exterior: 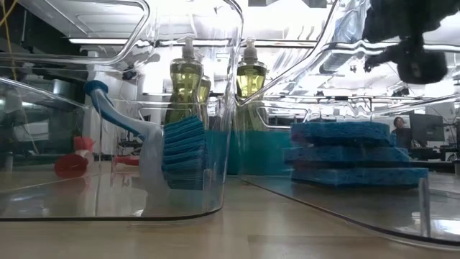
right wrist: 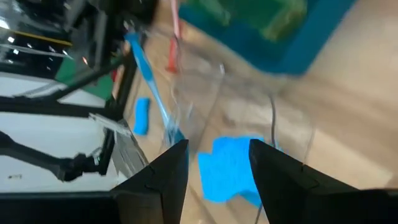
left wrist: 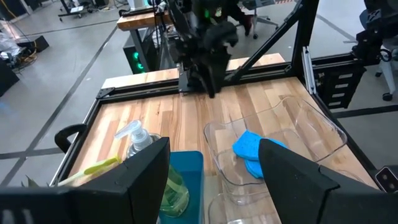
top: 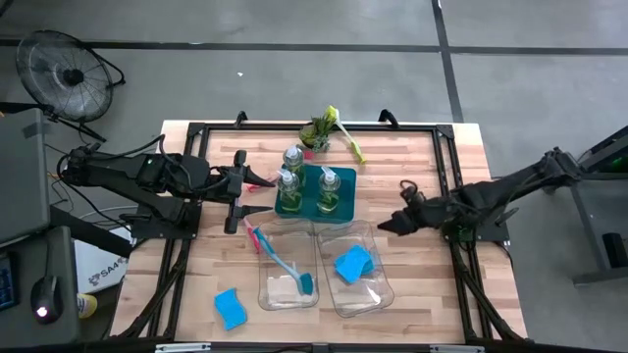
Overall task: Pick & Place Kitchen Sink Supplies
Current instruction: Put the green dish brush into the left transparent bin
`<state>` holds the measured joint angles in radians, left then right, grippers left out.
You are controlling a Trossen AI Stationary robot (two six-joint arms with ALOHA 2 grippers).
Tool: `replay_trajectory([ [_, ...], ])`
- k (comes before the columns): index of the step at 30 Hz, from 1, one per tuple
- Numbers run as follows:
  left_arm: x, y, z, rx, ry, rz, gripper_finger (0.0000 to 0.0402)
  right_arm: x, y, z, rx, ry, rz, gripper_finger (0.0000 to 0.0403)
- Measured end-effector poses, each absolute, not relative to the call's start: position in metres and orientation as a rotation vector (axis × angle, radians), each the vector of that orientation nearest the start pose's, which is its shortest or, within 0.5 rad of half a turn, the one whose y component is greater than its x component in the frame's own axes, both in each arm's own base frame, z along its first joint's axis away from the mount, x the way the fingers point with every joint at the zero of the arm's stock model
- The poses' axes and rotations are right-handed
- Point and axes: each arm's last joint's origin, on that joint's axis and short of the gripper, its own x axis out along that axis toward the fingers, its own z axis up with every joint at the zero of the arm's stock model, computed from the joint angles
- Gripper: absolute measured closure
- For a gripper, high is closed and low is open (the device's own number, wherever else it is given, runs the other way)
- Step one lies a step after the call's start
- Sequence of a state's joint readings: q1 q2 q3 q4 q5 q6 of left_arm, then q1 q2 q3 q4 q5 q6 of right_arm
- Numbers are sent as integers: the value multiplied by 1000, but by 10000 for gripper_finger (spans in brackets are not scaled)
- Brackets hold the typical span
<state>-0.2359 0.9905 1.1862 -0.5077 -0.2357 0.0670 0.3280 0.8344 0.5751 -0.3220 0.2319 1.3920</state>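
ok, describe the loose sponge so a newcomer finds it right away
Start at the two clear bins on the table's near half. Left of them, a blue sponge lies alone on bare wood by the near edge. The other sponges lie inside the right bin.

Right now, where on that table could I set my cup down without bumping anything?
Bare wood lies right of the right clear bin, near the table's front right corner, and left of the loose blue sponge. The middle is crowded: teal tray with soap bottles, both bins, both arms' jaws at either side.
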Motion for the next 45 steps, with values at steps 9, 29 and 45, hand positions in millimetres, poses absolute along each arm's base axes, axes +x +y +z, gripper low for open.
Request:
replay_trajectory([
  [9,190,-39,399,127,332,-8,159,163,21,253,1019,395,-348,240],
  [29,194,-32,417,151,154,253,159,177,-51,353,497,419,-510,240],
  [45,179,3,433,470,103,328,159,242,-165,348,592,775,-719,240],
])
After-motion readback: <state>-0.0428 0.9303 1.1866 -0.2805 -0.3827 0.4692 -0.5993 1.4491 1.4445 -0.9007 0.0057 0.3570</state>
